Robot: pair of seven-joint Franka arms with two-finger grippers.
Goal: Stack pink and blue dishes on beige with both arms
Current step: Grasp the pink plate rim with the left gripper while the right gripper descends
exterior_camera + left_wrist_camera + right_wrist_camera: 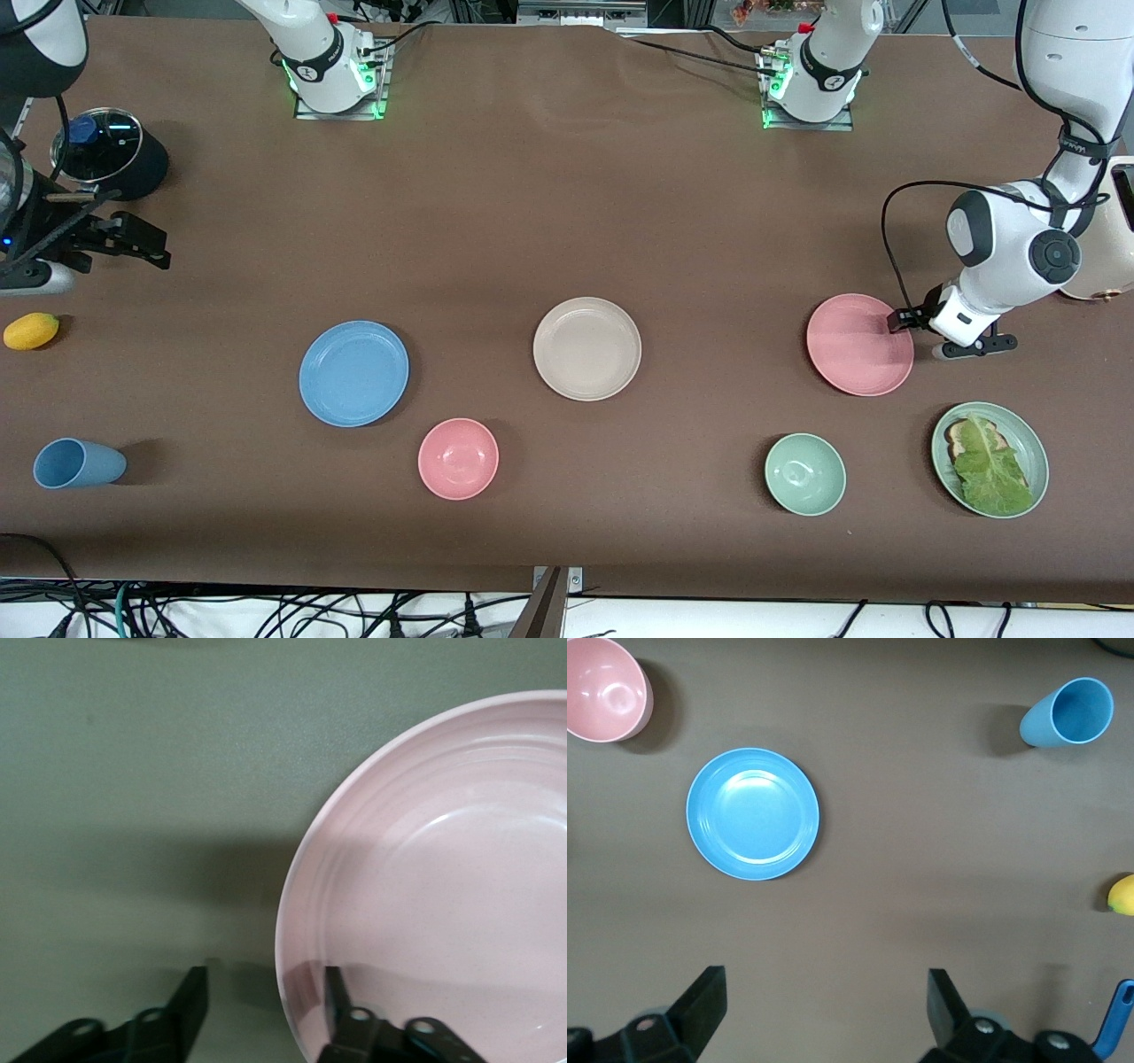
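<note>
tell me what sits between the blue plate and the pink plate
The beige plate sits between the blue plate and pink plate, seen in the front view.

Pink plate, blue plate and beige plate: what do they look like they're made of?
All three look alike. The pink plate, blue plate and beige plate each show a flat, even color, a matte finish with only a soft sheen, and faint concentric rings. That suggests molded plastic or a fiber composite; matte-glazed ceramic can't be ruled out.
</note>
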